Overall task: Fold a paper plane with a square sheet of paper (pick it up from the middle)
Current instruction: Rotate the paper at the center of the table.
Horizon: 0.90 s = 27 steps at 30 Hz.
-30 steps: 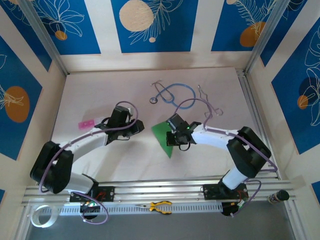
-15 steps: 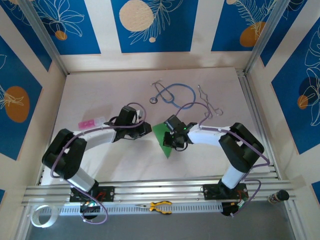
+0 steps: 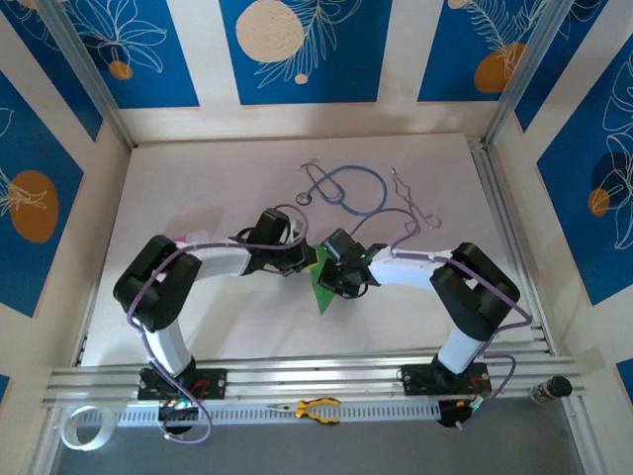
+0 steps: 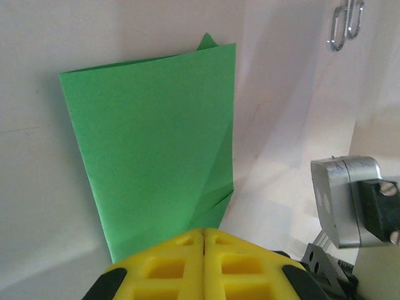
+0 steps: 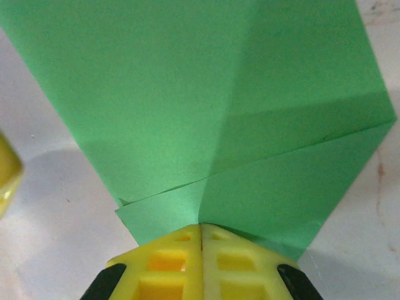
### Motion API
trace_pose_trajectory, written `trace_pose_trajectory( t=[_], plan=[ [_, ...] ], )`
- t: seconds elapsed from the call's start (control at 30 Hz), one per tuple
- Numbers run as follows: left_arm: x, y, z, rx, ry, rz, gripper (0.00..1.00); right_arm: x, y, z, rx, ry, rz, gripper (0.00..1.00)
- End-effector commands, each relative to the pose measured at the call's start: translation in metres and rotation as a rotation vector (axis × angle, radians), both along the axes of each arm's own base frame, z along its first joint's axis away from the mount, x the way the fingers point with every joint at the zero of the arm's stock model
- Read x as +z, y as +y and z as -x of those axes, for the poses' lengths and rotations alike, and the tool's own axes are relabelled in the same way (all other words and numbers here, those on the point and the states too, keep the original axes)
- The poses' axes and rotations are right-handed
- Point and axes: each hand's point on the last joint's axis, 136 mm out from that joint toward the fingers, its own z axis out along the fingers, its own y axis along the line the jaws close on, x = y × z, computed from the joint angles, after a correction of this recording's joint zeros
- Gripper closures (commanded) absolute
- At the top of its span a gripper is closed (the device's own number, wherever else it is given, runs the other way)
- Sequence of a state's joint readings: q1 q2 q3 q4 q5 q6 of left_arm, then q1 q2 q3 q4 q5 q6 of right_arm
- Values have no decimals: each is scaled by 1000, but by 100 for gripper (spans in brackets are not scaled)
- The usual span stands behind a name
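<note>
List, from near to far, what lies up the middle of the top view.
pliers → paper → stethoscope

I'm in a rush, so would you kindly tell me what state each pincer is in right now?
Left pincer: almost closed, holding nothing.
Right pincer: closed, gripping the green paper.
</note>
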<state>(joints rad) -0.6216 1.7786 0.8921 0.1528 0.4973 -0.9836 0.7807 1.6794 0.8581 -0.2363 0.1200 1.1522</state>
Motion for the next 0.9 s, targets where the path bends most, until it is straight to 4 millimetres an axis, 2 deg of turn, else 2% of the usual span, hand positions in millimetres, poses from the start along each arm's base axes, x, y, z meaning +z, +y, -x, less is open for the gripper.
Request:
trace_pose_trajectory(
  t=[0.0, 0.17, 0.27, 0.43, 0.57, 0.7, 0.77, 0.87],
  plan=[
    [-3, -6, -2, 10, 21, -23, 93, -27, -8, 30, 4, 136, 21, 100],
    [-26, -2, 0, 16, 58, -72, 95, -13, 4, 24, 39, 75, -67, 97],
    [-38, 4, 3, 18, 69, -110, 95, 0, 4, 18, 52, 27, -88, 94],
    [-50, 13, 9, 9, 71, -157, 96, 17, -9, 9, 33, -23, -139, 88],
    [-59, 16, 18, -24, 81, -167, 98, 26, -30, -1, 6, -56, -180, 78],
    [-59, 11, 26, -84, 72, -128, 98, 29, -46, -9, -1, -21, -244, 77],
    [-59, 10, 29, -104, 66, -113, 98, 32, -49, -13, 0, -24, -282, 73],
    [-58, 8, 31, -128, 60, -102, 98, 34, -49, -15, 12, -5, -334, 72]
  ],
)
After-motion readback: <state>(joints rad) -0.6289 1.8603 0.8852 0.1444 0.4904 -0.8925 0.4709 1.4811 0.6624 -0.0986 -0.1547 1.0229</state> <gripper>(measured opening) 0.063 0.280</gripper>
